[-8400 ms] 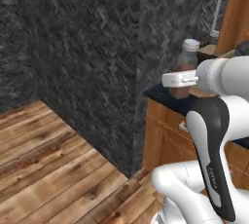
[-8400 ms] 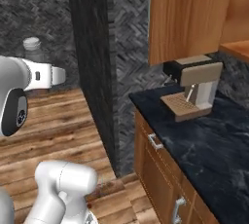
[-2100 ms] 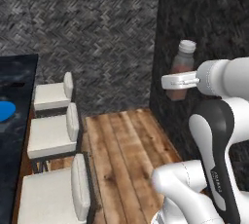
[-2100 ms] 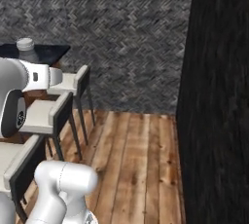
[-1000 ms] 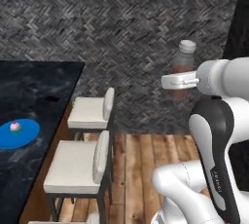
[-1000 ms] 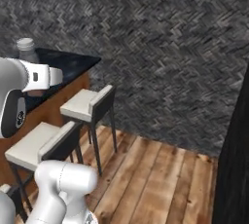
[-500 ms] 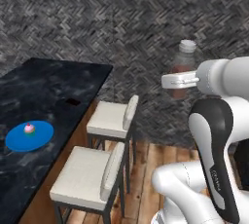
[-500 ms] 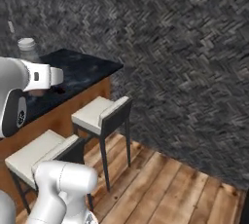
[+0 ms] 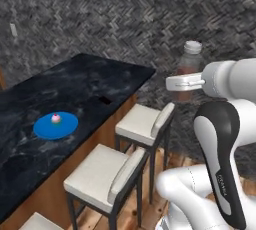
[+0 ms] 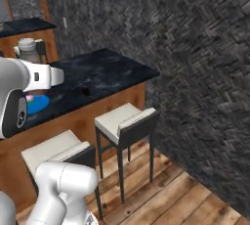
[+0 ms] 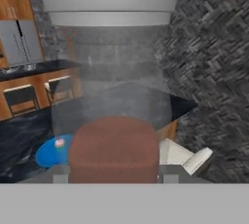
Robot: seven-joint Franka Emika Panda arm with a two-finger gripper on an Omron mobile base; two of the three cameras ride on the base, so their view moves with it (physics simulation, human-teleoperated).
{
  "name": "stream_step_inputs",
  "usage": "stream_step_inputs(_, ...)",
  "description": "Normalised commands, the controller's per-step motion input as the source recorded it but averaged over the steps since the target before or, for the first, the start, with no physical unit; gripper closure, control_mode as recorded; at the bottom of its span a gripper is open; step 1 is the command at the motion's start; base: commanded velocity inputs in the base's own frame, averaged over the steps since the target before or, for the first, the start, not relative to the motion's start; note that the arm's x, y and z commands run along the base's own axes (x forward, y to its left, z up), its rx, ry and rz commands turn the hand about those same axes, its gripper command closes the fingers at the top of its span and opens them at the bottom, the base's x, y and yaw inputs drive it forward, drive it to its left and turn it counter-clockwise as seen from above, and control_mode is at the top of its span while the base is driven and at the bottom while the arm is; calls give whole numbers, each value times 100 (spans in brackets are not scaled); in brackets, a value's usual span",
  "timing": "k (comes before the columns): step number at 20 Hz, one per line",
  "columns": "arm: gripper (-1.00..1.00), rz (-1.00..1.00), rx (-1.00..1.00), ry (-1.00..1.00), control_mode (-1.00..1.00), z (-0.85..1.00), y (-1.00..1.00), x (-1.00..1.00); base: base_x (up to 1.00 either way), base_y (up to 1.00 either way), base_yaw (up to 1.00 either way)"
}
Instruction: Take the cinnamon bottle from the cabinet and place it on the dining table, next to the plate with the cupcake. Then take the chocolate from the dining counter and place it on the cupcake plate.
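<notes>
High above the stools, off the near edge of the dining counter (image 9: 95, 86), the cinnamon bottle (image 9: 189, 71) is held upright in the gripper (image 9: 186, 82), whose fingers are closed on its brown lower body. In the left base view the bottle's pale cap is seen above a clear neck, with the white hand crossing in front of the brown part. In the right base view the cinnamon bottle (image 10: 28, 50) rises just behind the white wrist, only its cap and neck being seen there. In the hand view the cinnamon bottle (image 11: 114, 121) is seen very close, with its wide cap at the top and the brown contents low down.

On the dark marbled counter a blue plate (image 9: 56, 125) is set, well apart from the bottle, and a small cupcake (image 9: 55, 118) with a pink top stands at its middle. Farther along the counter from the plate, a small dark flat piece (image 9: 104, 100) is seen lying on the surface; what it is cannot be told. In the hand view the plate (image 11: 51, 151) is partly hidden behind the bottle.

Beside the counter's wooden front, white-cushioned stools (image 9: 146, 124) with dark frames are lined up on the plank floor (image 10: 161, 185). Behind the counter a dark herringbone wall (image 9: 100, 19) is seen.
</notes>
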Motion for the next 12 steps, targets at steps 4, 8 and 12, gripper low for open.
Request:
stream_step_inputs(4,100,0,0,0,100,0,0,0,27,-33,42)
stream_step_inputs(8,100,0,0,0,100,0,0,0,26,-33,42)
stream_step_inputs(12,100,0,0,0,100,0,0,0,26,-34,41)
